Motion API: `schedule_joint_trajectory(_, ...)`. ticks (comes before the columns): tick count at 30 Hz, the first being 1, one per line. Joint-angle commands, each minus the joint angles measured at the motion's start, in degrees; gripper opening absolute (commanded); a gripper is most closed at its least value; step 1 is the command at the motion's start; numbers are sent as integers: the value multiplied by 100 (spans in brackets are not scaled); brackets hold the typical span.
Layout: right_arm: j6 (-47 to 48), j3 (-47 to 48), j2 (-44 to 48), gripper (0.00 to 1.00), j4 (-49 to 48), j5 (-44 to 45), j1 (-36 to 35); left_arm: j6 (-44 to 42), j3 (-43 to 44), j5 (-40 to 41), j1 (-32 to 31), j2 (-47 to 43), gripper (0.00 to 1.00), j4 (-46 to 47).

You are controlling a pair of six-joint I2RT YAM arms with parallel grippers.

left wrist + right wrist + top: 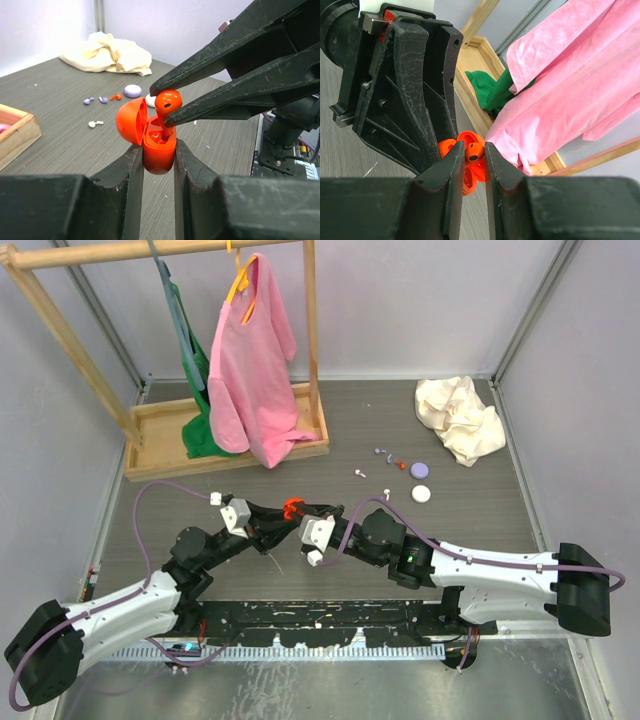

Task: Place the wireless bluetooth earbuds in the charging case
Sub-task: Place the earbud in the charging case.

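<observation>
One red earbud point(168, 102) pinched in right claw point(160, 106), stem down into open red case point(159, 152), which left claw point(158, 145) grips at sides, off surface point(330, 430). Loose on surface toward 2 o'clock of claws, top view: two lilac earbuds point(379, 452), one loose red earbud point(400, 466), two white earbuds point(359, 473), one lilac case point(420, 470), one white case point(421, 494). One cream cloth point(458, 418) farther out, also 2 o'clock.

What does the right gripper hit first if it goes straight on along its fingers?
The open red case, clamped in the left gripper. The right gripper points sideways at it, and the red earbud it pinches has its stem at the case's socket. How deep the stem sits is unclear.
</observation>
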State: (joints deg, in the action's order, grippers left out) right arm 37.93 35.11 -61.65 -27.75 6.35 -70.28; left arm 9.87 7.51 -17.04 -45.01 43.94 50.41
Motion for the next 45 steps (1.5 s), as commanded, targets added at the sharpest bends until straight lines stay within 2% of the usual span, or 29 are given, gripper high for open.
schedule_joint_trajectory(1, 74, 66, 5, 17, -152, 19, -30, 115, 106, 167, -14, -88, 0, 465)
schedule_joint_trajectory(21, -381, 233, -9, 23, 250, -32, -30, 268, 55, 483, -15, 8, 0, 693)
schedule_joint_trajectory(32, -814, 122, -46, 29, 0, 303, -30, 352, -57, 658, -14, 75, 0, 952)
schedule_joint_trajectory(45, -949, 251, -201, 32, -44, 416, -30, 199, -14, 390, -16, 138, 0, 760)
